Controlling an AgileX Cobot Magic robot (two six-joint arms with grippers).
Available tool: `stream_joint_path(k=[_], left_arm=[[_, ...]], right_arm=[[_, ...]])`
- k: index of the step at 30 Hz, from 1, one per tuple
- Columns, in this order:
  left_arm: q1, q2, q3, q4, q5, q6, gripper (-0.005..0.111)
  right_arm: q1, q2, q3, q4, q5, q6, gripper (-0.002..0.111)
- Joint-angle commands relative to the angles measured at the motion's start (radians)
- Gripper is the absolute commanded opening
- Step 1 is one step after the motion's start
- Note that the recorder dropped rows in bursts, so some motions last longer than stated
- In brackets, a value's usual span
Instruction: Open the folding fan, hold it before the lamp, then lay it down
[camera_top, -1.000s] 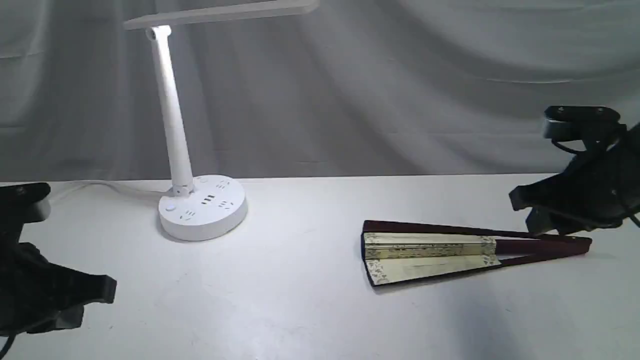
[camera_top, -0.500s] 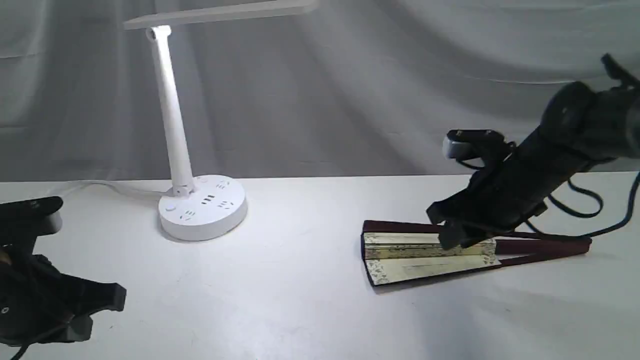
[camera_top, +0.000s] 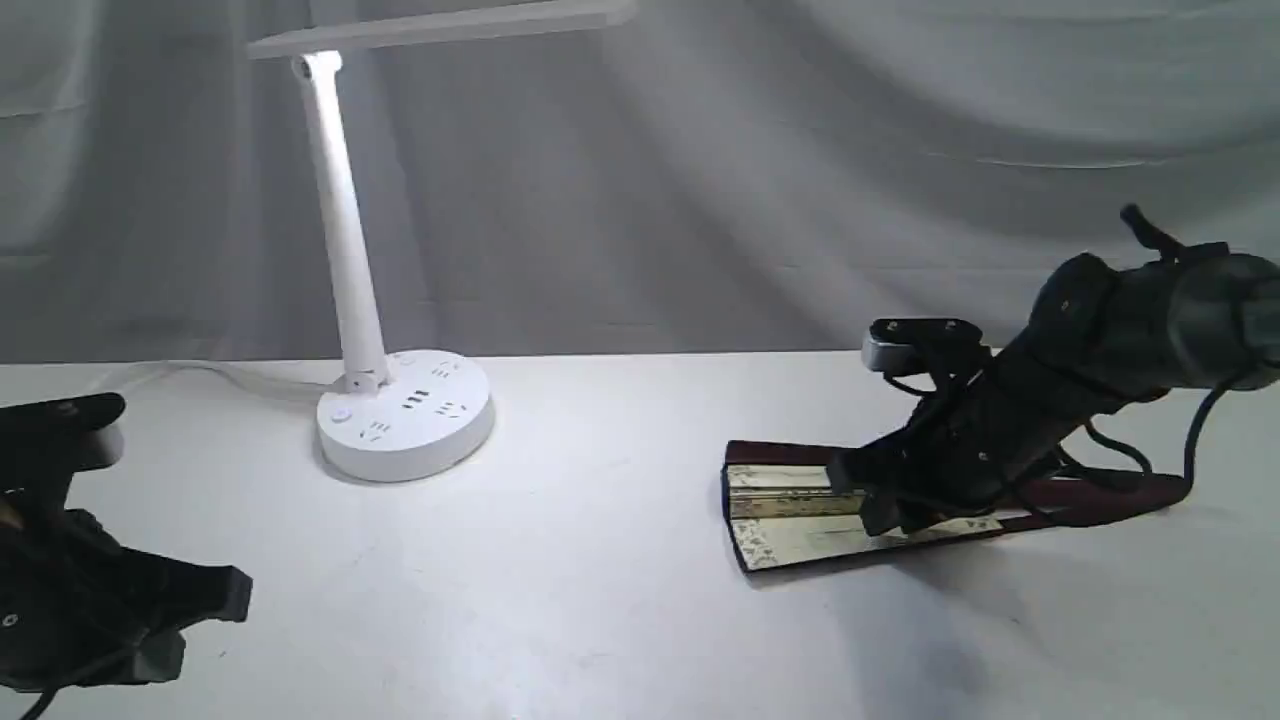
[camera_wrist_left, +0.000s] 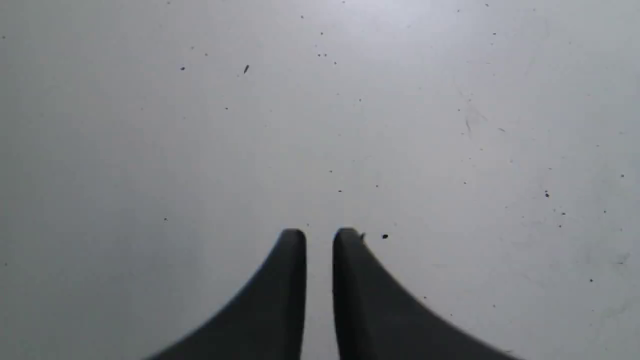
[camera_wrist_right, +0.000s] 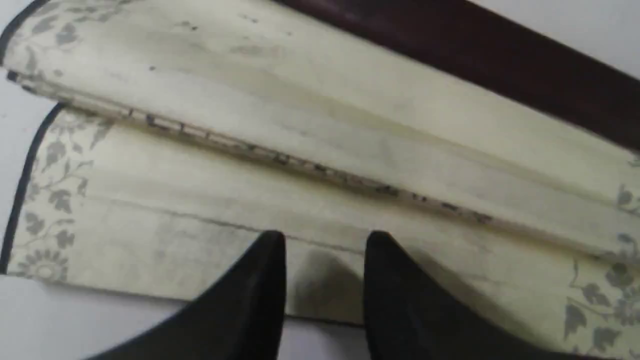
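Right tool (camera_wrist_right: 325, 240) over folding fan (camera_top: 790, 505)

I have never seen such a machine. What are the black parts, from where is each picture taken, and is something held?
This is a robot with two black arms, and each arm ends in two fingers. One camera watches the whole white table. On it stand a white lamp and a folding fan, lying only a little open. The other two pictures come from small cameras on the arms' wrists, looking past the fingers. The left gripper hangs over bare table, its fingers nearly together and holding nothing. The right gripper is down over the fan's cream paper with a gap between its fingers. Whether it touches the paper I cannot tell, but nothing is gripped or lifted.
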Motion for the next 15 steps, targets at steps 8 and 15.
stream_joint_path(k=[8, 15], left_arm=[[-0.005, 0.001, -0.005, -0.009, -0.003, -0.002, 0.009], [-0.005, 0.001, -0.005, -0.009, -0.001, -0.002, 0.009]], right_arm=[[-0.001, 0.038, -0.006, 0.044, -0.032, 0.033, 0.028], [0.042, 0.036, -0.006, 0.065, -0.004, 0.033, 0.028]])
